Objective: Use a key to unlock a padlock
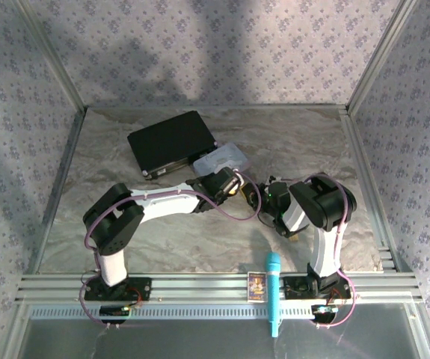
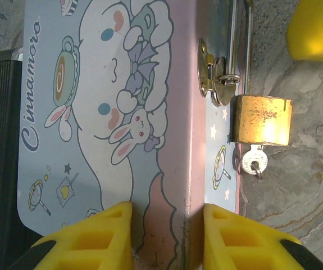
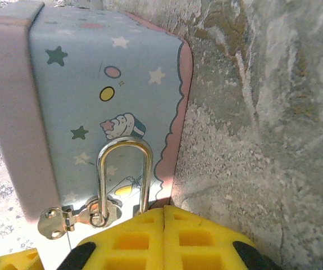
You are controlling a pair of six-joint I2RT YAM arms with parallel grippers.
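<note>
Padlock body, brass, hangs from the latch of the pastel tin, with the key seated in the end away from its shackle. The left gripper has its yellow fingers apart, straddling the tin's pink edge; whether they press on it I can't tell. The right gripper has its fingers together, just below the silver shackle looped through the latch. The tin is closed, its contents hidden. It sits on a grey marbled desk, just beside a black case, with floral-patterned walls around.
</note>
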